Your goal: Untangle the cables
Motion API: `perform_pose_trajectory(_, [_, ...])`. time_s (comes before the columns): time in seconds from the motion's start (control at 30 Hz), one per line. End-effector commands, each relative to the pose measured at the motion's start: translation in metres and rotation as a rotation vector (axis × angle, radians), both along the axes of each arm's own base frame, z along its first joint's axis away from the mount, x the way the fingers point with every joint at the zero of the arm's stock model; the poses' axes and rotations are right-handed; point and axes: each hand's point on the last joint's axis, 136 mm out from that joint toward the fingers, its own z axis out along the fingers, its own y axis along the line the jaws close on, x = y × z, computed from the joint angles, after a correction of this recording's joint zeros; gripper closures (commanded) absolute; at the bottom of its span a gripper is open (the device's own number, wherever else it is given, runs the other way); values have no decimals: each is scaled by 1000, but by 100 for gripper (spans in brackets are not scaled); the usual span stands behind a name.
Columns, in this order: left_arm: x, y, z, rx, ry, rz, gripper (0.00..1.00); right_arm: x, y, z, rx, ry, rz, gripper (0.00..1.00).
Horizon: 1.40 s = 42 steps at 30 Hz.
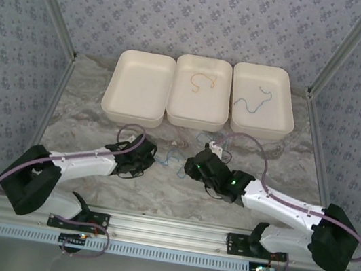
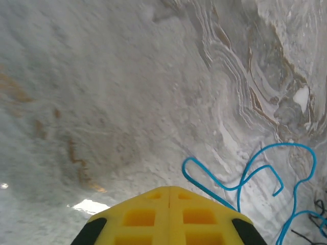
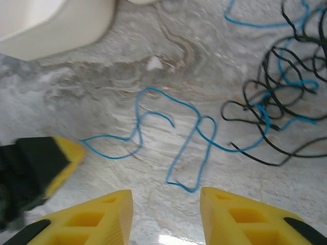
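two states: left jaws shut tight, right jaws partly apart over the blue cable.

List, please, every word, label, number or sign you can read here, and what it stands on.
None: no text can be read.
The three cream rectangular trays, the grey marbled tabletop and the blue-patterned walls carry no lettering; the walls bear only a repeated floral motif.
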Motion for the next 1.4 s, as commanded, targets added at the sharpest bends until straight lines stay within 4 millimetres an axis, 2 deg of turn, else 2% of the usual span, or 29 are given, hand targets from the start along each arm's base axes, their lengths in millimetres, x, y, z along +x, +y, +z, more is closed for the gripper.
perform_pose_trajectory(0.0, [-6, 37, 23, 82, -85, 71, 100, 0, -17, -17, -54, 29, -119, 60])
perform_pose_trajectory(0.13, [-21, 69, 46, 100, -165, 90, 100, 5, -22, -19, -109, 36, -169, 60])
perform_pose_trajectory(0.27, [-31, 99, 67, 105, -218, 128, 100, 17, -52, -23, -195, 57, -275, 52])
perform_pose_trajectory(0.33, [-31, 101, 73, 67, -241, 128, 100, 30, -62, -25, -190, 66, -294, 47])
perform_pose_trajectory(0.37, [-27, 95, 75, 20, -250, 110, 100, 38, -67, -26, -195, 72, -302, 45])
perform_pose_trajectory(0.4, [-25, 86, 75, -27, -248, 86, 96, 46, -68, -26, -197, 77, -293, 42])
perform_pose_trajectory(0.43, [-22, 75, 73, -70, -236, 61, 85, 52, -68, -28, -194, 88, -282, 41])
perform_pose_trajectory(0.53, [-18, 40, 62, -168, -157, 6, 40, 70, -60, -35, -158, 131, -233, 41])
perform_pose_trajectory(0.6, [-12, 18, 58, -221, -140, -14, 26, 77, -53, -34, -149, 126, -213, 41])
perform_pose_trajectory(0.7, [-5, -13, 54, -271, -117, -40, 13, 87, -46, -36, -144, 142, -206, 40])
perform_pose_trajectory(0.73, [-2, -19, 49, -265, -95, -40, 11, 89, -44, -39, -144, 153, -210, 39])
perform_pose_trajectory(0.83, [7, -32, 34, -264, -57, -14, 11, 91, -38, -53, -126, 198, -225, 39])
perform_pose_trajectory(1.0, [24, -39, 9, -291, -17, 70, 12, 92, -36, -74, -120, 243, -263, 39])
perform_pose_trajectory(1.13, [32, -43, -1, -291, 12, 106, 19, 93, -37, -81, -127, 251, -279, 39])
perform_pose_trajectory(1.23, [34, -47, -12, -296, 38, 123, 42, 92, -39, -85, -134, 259, -289, 44])
perform_pose_trajectory(1.37, [41, -55, -18, -321, 34, 134, 85, 90, -42, -91, -132, 264, -303, 51])
